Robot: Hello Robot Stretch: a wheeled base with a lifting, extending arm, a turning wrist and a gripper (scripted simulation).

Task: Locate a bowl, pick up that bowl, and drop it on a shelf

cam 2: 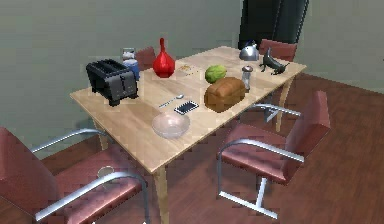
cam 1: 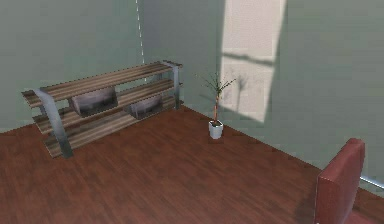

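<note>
A clear glass bowl is sitting toward the near edge of the table, left of a bread loaf. A low wooden shelf is standing against the far-left wall. I cannot tell the claw's state.

Room layout
The shelf stands left of a plant; on the table, a bowl lies left of bread.
</note>
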